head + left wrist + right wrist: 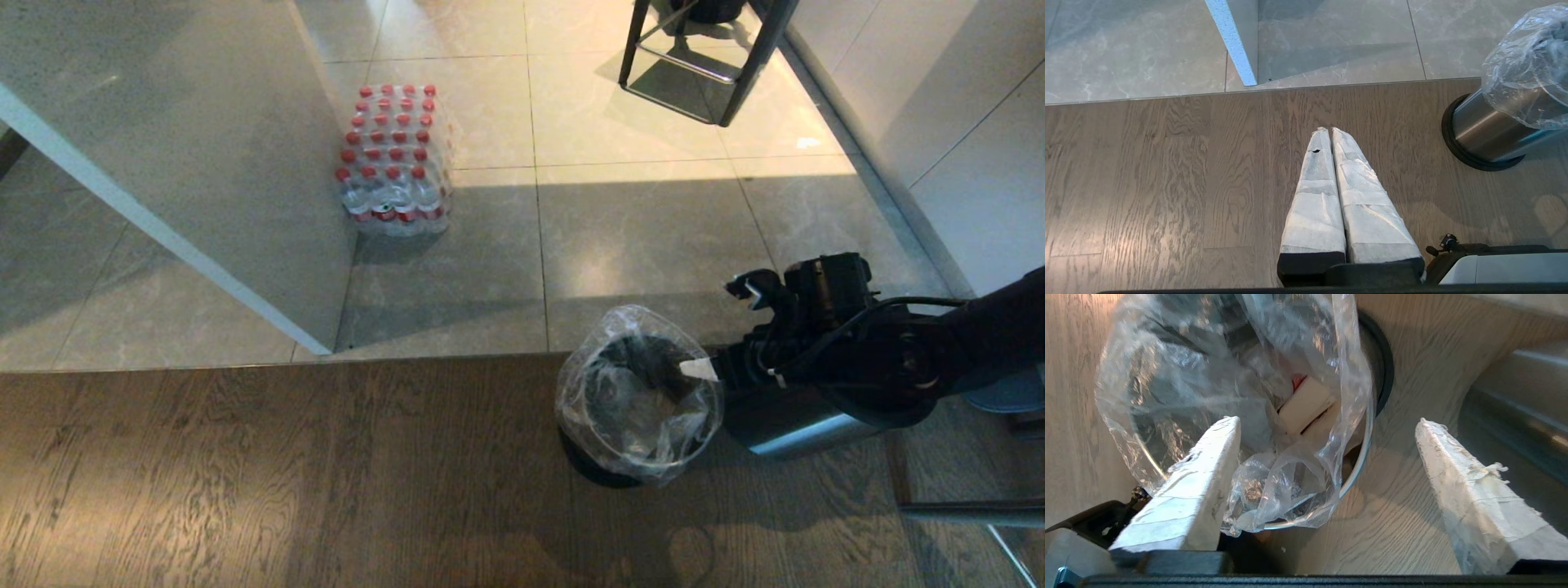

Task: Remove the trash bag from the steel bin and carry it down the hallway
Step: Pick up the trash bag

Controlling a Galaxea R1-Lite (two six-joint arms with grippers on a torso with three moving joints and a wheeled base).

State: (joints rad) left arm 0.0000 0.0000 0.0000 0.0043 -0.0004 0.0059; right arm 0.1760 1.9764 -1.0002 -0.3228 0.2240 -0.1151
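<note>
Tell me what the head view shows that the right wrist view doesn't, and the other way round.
Only the head view: the pack of red-capped bottles on the tiled floor, the stool legs further off, and the right arm beside the steel bin.

Only the right wrist view: the right gripper open, one finger over the bin mouth, the other over the wood floor; a pale box among the rubbish.

Both: the trash bag, still lining the bin, on the wood planks.
</note>
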